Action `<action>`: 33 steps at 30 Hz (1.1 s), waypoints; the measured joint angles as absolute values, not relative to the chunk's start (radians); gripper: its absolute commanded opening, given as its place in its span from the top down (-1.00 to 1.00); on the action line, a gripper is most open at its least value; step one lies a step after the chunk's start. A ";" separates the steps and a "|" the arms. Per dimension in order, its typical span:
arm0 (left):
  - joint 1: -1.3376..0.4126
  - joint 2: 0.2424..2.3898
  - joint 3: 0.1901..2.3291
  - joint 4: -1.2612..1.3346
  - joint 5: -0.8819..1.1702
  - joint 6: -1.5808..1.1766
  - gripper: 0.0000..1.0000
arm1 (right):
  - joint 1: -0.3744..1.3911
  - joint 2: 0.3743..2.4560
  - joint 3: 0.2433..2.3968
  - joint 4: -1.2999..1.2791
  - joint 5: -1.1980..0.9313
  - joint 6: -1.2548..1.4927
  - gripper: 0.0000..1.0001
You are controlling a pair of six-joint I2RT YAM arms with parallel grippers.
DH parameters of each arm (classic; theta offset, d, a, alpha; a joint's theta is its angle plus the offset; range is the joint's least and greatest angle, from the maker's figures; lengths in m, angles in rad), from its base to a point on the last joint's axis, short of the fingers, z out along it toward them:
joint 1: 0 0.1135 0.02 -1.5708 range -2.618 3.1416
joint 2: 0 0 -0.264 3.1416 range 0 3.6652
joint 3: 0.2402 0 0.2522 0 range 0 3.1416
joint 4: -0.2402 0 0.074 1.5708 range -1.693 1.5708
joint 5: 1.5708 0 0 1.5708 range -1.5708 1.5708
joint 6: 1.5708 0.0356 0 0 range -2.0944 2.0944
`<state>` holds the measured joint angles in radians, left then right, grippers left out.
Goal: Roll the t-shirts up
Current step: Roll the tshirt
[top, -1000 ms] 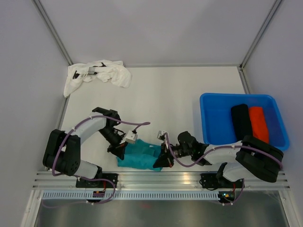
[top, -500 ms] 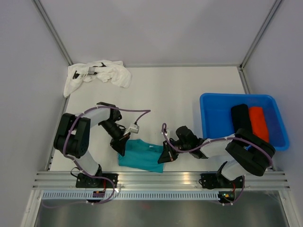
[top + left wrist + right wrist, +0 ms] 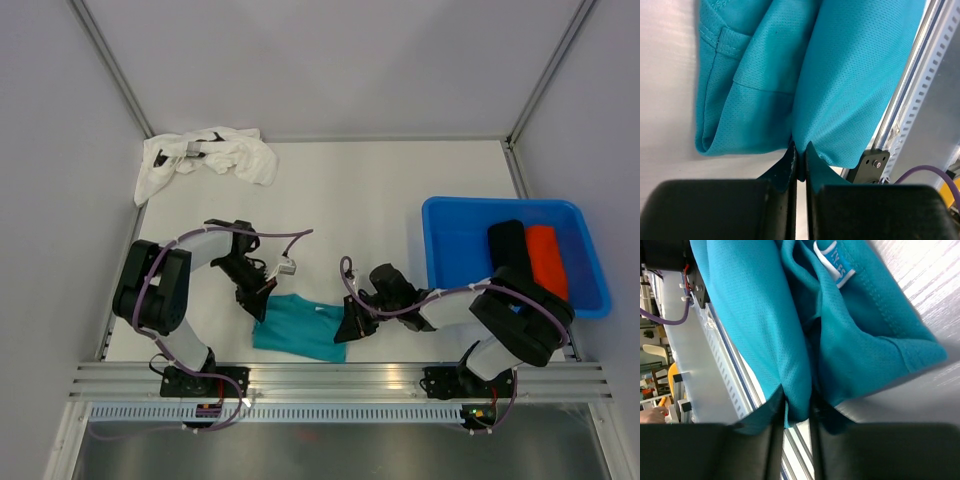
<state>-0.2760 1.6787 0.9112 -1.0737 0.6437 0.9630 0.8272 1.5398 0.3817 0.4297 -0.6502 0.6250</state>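
1. Step in hand, as I read it: rolling the teal shirt. It lies lower centre in the top view, just beside the rail and between both grippers.
2. Move both ends together so the roll stays even. Draw the cloth off the rail first, since one fold reaches it in the left wrist view.
3. Left gripper: jaws almost closed, pinching the shirt's left edge.
4. Right gripper: jaws narrowly apart with a fold between them. You cannot tell whether it bites, so check before pulling.
5. Look of the teal shirt: fine mesh knit, a loose rumpled band with uneven layers. The neck label is exposed.
6. Others: the white shirt lies crumpled at upper left. The black roll and orange roll sit in the tub at right.
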 measured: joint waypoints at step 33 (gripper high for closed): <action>-0.275 1.605 0.891 -1.017 0.554 0.871 0.28 | 1.012 1.462 0.527 0.356 -0.232 0.579 0.99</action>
